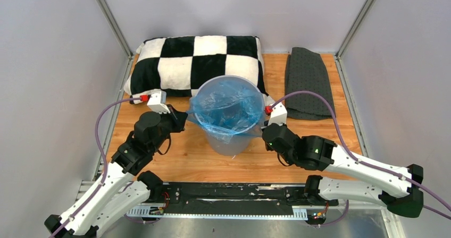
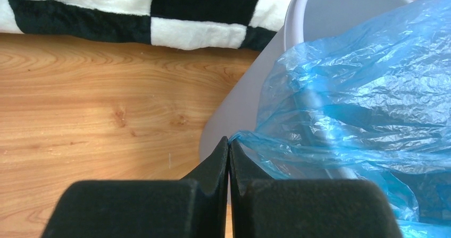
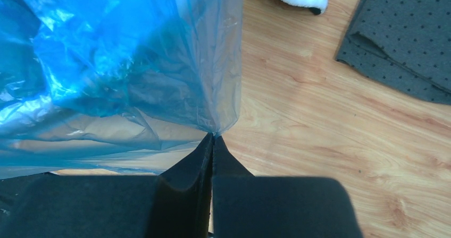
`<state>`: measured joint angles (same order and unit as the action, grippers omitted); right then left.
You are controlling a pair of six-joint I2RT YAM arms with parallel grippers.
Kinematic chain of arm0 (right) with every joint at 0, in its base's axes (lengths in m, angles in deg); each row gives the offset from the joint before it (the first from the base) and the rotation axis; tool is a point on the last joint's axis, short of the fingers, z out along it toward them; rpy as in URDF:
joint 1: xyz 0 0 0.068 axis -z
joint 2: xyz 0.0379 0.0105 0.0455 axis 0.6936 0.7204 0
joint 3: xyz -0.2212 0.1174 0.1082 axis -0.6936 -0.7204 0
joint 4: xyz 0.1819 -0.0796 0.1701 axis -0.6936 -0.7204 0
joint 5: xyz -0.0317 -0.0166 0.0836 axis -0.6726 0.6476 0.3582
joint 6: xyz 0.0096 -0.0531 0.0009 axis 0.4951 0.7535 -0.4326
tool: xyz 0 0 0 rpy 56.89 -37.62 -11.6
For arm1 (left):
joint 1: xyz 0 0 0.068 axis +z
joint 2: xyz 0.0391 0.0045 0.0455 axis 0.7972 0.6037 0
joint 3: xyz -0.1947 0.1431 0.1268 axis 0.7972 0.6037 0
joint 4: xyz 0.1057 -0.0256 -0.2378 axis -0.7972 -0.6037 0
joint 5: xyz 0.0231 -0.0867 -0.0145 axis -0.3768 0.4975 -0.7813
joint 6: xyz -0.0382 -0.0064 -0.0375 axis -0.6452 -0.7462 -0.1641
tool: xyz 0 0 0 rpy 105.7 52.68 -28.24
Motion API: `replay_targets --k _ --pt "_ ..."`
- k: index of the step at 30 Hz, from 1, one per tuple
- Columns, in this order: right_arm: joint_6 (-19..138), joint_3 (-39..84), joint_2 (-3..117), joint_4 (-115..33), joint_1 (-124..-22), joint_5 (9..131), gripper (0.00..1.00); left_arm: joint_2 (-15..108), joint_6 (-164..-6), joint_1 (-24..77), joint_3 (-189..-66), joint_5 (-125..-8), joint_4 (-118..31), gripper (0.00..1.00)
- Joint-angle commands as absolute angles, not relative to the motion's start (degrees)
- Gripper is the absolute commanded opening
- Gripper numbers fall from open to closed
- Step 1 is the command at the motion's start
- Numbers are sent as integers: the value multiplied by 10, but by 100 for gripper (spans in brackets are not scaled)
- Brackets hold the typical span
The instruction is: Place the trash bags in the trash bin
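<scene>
The thin, translucent light-blue plastic bag (image 1: 228, 108) sits in the middle of the top view. Its mouth is spread over the round light-grey plastic bin (image 1: 230, 146), most of its film is sunk inside, and a flap hangs down the near wall. The left gripper (image 2: 228, 145) has its black fingers pressed together on a small pinch of the bag's edge at the bin's left side. The right gripper (image 3: 213, 138) is clamped the same way on a narrow fold of film at the bin's right side.

Both holds take very little plastic, right at the fingertips, so a sharp outward pull could slip the film free or tear it. An uneven pull could also drag or tip the bin, which looks light, across the wooden table (image 2: 95, 100). It might then slide toward the black-and-white checkered pillow (image 1: 197, 60) at the upper left or the dark grey dotted mat (image 1: 308, 81) at the upper right. Lifting while still clamped would likely haul the bag back out. In the left wrist view a stretch of rim at the upper centre is bare, so the edge there may fall inward on release.

The bag is glossy and heavily crinkled. It is pale where it lies single, with the grey wall showing through, and deeper blue where folds bunch inside. At both pinch points it is drawn to a taut corner.
</scene>
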<state>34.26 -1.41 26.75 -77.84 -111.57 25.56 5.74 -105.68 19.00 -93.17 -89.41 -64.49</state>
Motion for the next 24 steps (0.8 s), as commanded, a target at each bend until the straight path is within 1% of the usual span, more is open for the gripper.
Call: replay_targets --k 1,7,14,20,24 --pt "358 -28 267 -787 -1113 208 0 37 -1042 194 -941 -912 -636 0" --pt "382 -28 276 -752 -1105 239 0 12 -1030 193 -958 -900 -680 0" --pt "407 -40 281 -717 -1106 306 0 0 -1027 194 -915 -898 -698 0" --pt "407 -29 275 -717 -1107 339 0 14 -1062 194 -873 -942 -692 0" --pt "410 -31 267 -717 -1108 337 0 46 -1064 193 -879 -947 -663 0"
